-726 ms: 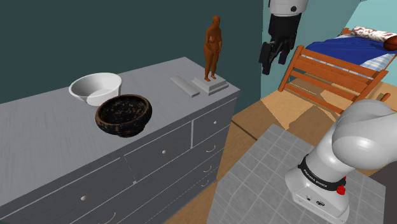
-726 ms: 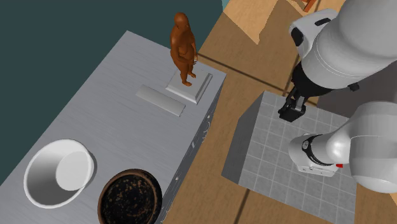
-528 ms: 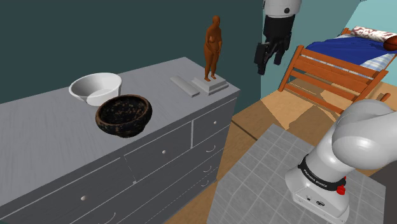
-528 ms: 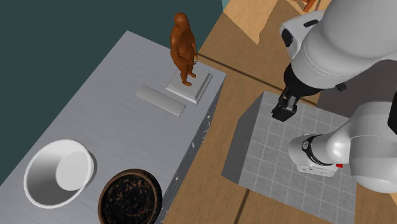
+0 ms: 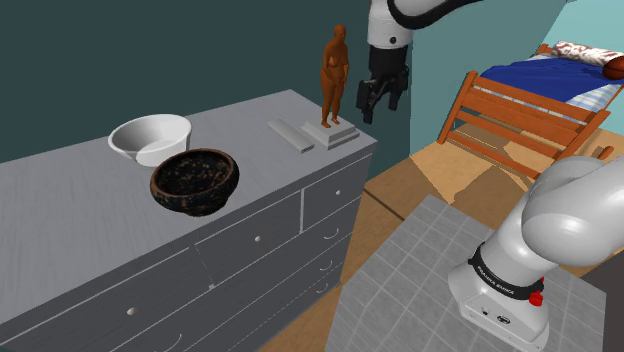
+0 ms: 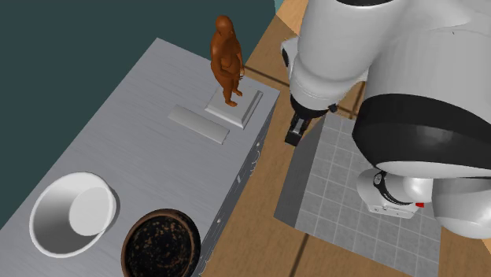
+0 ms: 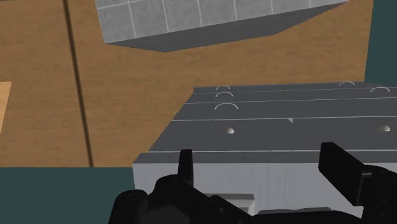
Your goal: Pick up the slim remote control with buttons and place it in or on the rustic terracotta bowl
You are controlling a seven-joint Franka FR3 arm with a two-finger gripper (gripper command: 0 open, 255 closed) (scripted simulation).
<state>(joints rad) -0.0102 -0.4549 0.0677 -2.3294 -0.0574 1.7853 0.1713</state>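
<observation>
The arm overlaps the tool; the dark bowl is cropped.

The counter carries two bowls, one white bowl and one dark mottled bowl, plus one slim grey remote and one brown figurine. One bed stands beyond.

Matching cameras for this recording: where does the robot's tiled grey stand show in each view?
Shoulder view: stand at lower right, under the arm's base.
Second exterior view: stand right of middle, right of the dresser.
Wrist view: stand beyond the dresser's drawer fronts, across wooden floor.
Shared landmark: the grey dresser.
</observation>
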